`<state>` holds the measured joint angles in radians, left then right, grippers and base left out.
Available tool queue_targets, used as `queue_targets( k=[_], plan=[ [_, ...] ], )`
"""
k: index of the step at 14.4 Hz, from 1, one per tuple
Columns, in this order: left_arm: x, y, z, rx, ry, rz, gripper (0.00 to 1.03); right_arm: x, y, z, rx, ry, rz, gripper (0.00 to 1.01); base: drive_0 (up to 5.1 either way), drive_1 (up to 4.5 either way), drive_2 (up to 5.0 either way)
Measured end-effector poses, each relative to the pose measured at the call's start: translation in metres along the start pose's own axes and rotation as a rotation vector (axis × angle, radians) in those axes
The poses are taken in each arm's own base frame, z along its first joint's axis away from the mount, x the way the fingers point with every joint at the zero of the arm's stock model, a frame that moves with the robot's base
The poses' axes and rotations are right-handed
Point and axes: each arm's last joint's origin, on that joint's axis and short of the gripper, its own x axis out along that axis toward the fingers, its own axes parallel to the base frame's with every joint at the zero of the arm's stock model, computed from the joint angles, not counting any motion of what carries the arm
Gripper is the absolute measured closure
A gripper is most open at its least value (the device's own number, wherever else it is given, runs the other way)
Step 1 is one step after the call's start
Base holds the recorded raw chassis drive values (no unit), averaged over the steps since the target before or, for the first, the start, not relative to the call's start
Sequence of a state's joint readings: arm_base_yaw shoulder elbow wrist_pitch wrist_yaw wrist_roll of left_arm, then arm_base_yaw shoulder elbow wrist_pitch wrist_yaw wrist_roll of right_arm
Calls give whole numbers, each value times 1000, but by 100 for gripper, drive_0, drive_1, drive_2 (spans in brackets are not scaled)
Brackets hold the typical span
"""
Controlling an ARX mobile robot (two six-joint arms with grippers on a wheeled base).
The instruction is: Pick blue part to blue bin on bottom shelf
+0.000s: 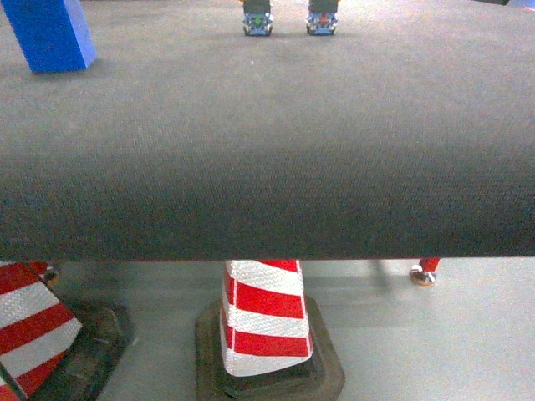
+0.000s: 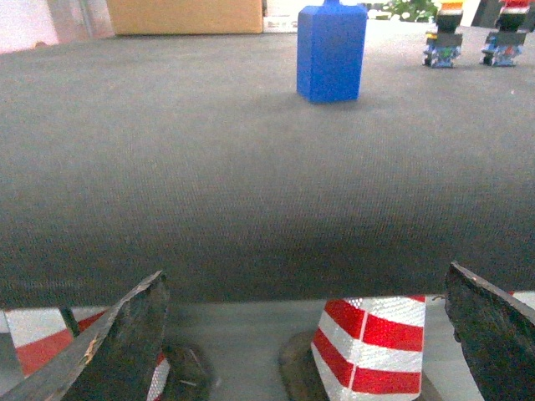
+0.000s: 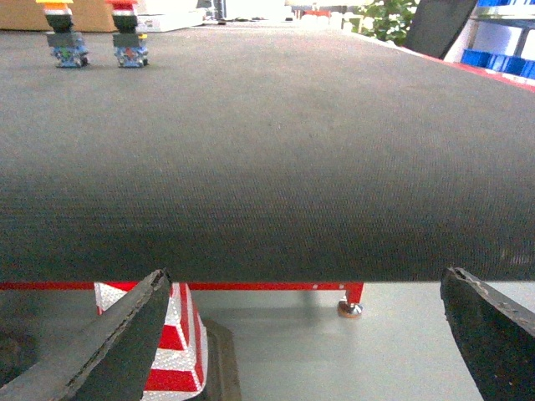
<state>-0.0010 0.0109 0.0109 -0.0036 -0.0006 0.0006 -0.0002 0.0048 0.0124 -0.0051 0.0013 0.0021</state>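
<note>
Blue part (image 1: 50, 33) at eleven o'clock on grey mat (image 1: 267, 142), head view. Left wrist: left gripper (image 2: 305, 334) spread, empty, block at twelve. Right wrist: right gripper (image 3: 305, 334) spread, empty. Approach pending; reach forward next.

I'm in a workshop or warehouse: a grey-matted table (image 1: 267, 167), striped traffic cones (image 1: 266, 317) on a concrete floor (image 1: 435, 342), cardboard boxes (image 2: 184, 15) and blue bins (image 3: 501, 60) far off.
</note>
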Motion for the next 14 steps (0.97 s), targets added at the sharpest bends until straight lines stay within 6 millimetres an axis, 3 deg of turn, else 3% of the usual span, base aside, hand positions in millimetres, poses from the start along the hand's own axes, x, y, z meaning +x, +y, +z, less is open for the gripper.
queue_targets(
  k=[14],
  plan=[
    [0,0,0,0,-3,-2,5,0,0,0,-2,2,3,3,0,0,0]
  ],
)
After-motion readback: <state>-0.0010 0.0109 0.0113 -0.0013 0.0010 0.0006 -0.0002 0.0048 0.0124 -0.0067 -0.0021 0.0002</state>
